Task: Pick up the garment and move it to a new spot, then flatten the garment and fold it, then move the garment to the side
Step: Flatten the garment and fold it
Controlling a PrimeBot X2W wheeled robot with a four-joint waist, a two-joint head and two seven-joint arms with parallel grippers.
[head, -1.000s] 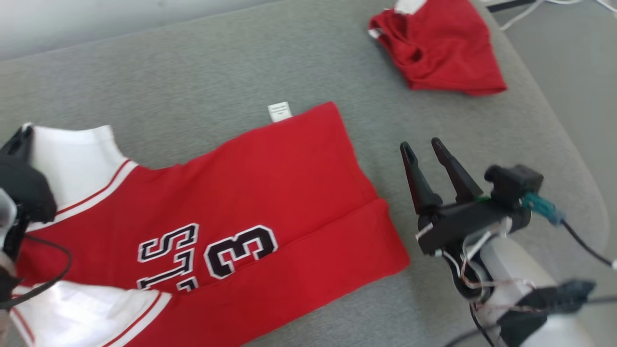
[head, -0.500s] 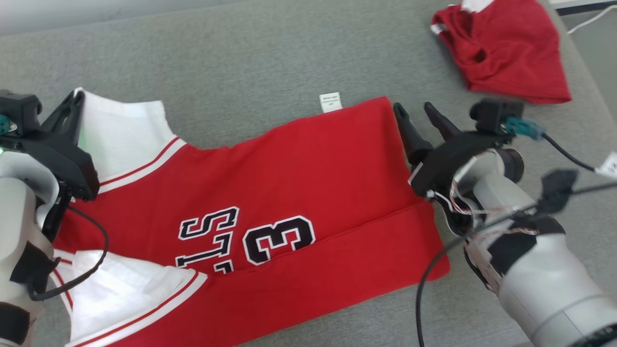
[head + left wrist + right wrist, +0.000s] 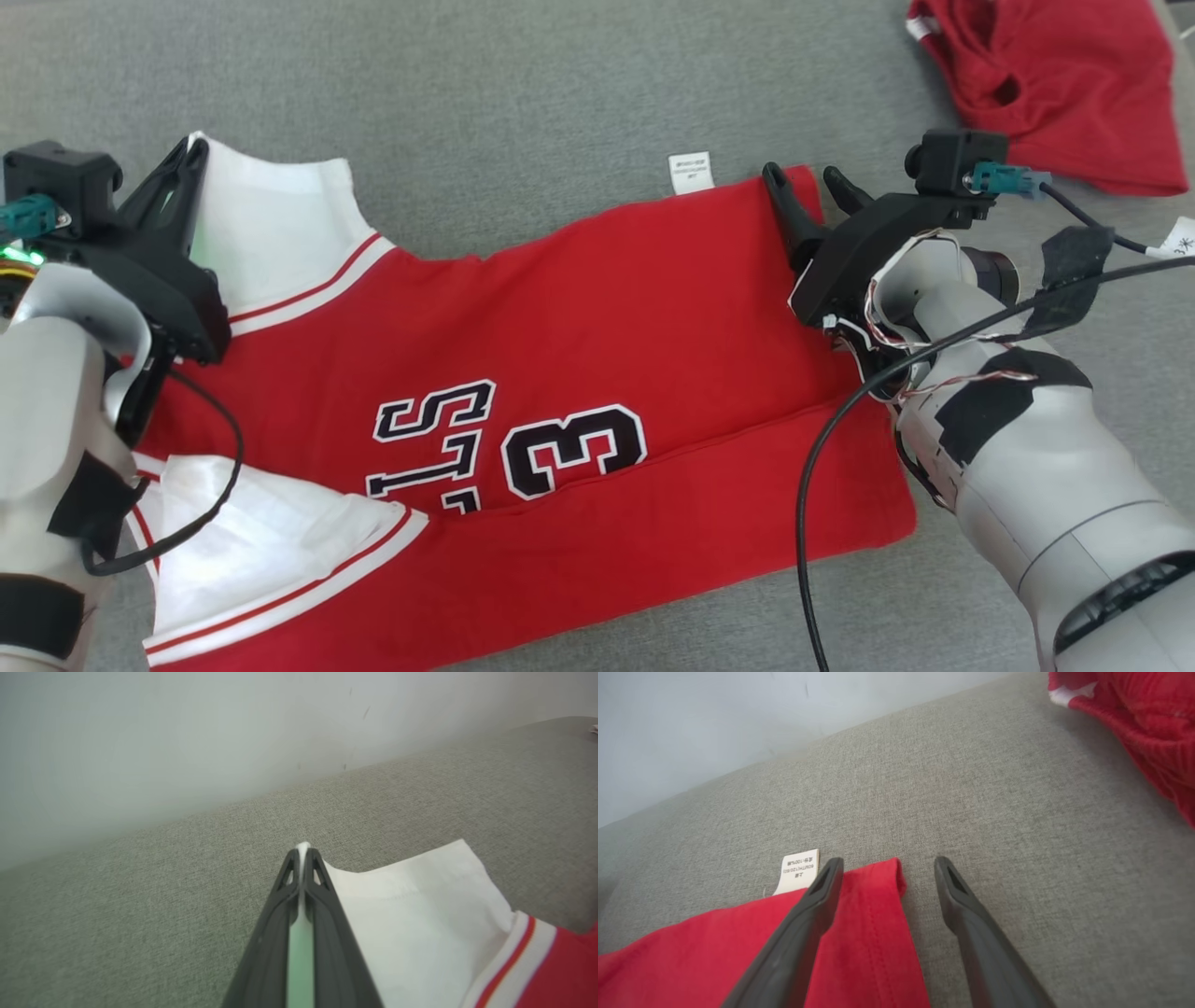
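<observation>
Pinches the left claw (image 3: pixel 191 154) tight on the far white shoulder corner of the garment (image 3: pixel 579 327). Squeezes a sliver of pale cloth between the two dark fingers (image 3: pixel 327 914), right up to the tips in the left wrist view. Holds that corner low, just above the grey fabric.

Spreads the right claw (image 3: pixel 803 177) wide and grips nothing. Hangs it low over the far corner of the red hem, one finger (image 3: pixel 808 914) over the cloth and the other over bare grey fabric just beside the edge. Cannot tell whether the tips touch down.

Lies mostly flat across the middle of the bench (image 3: pixel 523 93): a red sleeveless jersey with white shoulder panels, red-and-white trim and black-and-white lettering. Points its shoulders toward the left arm and its hem toward the right arm. Shows a long crease along the near side, cutting across the bottom of the lettering.

Pokes a small white label (image 3: pixel 691 173) out past the far edge of the red cloth, just beside the right claw.

Leaves a second red garment (image 3: pixel 1064 84) crumpled at the far right of the bench, well apart from the jersey.

Meets a pale wall (image 3: pixel 187 742) beyond the bench's far edge.
</observation>
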